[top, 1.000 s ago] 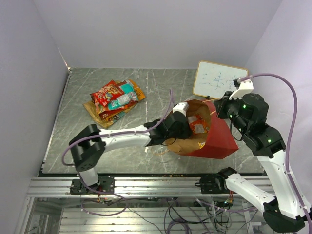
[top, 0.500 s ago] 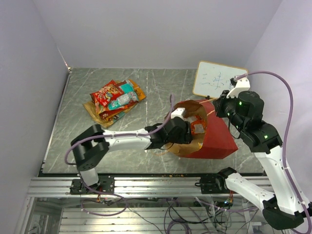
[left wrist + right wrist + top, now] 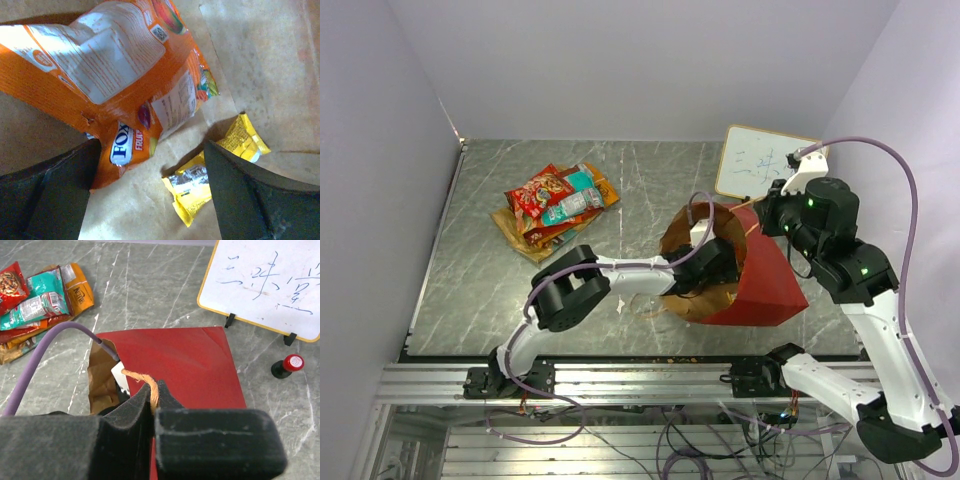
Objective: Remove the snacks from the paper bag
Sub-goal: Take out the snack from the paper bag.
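Note:
The paper bag (image 3: 772, 287) lies on its side, red outside, its brown mouth facing left. My right gripper (image 3: 154, 399) is shut on the bag's orange cord handle (image 3: 145, 379) and holds the mouth up. My left gripper (image 3: 713, 266) is deep inside the bag. In the left wrist view it (image 3: 150, 150) stands open over the kraft floor, an orange packet's end between its fingers (image 3: 50, 195). The orange Fox's fruit packet (image 3: 125, 95) lies just ahead of the left finger. A small yellow packet (image 3: 200, 185) lies beside the right one. More snacks (image 3: 555, 205) are piled on the table at the far left.
A white writing board (image 3: 760, 160) stands behind the bag at the back right, with a small red-capped item (image 3: 288, 365) on the table in front of it. The grey marble table (image 3: 480, 290) is walled by a white panel on the left.
The left arm has pushed farther into the bag, and its gripper has gone from shut to open. The right gripper stays shut on the handle, hardly moved.

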Tool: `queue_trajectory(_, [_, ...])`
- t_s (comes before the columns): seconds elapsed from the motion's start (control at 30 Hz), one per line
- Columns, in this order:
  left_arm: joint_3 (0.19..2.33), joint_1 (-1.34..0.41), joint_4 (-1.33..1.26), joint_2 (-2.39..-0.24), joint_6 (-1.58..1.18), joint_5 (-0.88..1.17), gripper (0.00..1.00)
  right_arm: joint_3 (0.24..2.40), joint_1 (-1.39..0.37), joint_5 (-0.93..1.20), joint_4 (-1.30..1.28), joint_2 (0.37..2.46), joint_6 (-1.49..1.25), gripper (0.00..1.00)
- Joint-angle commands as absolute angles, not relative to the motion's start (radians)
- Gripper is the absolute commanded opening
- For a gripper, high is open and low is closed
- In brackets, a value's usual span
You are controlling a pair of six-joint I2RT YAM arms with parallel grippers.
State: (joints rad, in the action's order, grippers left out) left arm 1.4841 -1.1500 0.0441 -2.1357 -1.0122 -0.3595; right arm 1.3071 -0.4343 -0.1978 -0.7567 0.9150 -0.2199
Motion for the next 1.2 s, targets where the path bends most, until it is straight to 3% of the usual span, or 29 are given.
queue_trajectory(0.0, [1.538, -1.113, 0.062, -2.193, -1.074, -0.382, 0.91, 1.324, -0.438, -0.196, -0.755, 0.92, -0.211, 0.0])
queue_trajectory(0.1, [1.569, -1.089, 0.032, -2.221, -1.045, -0.336, 0.76, 1.333, -0.439, -0.201, -0.758, 0.924, -0.21, 0.0])
queue_trajectory(0.2, [1.62, -1.083, 0.024, -2.245, -0.988, -0.324, 0.39, 1.334, -0.439, -0.217, -0.76, 0.915, -0.212, 0.0])
queue_trajectory(0.4, [1.666, -1.071, 0.112, -2.22, -0.916, -0.261, 0.1, 1.287, -0.439, -0.239, -0.731, 0.873, -0.24, 0.0])
queue_trajectory(0.9, [1.307, -1.074, 0.12, -1.745, -0.767, -0.033, 0.07, 1.207, -0.439, -0.301, -0.656, 0.831, -0.243, 0.0])
queue_trajectory(1.17, [1.178, -1.075, 0.195, -1.548, -0.783, -0.049, 0.07, 1.207, -0.439, -0.304, -0.651, 0.84, -0.213, 0.0])
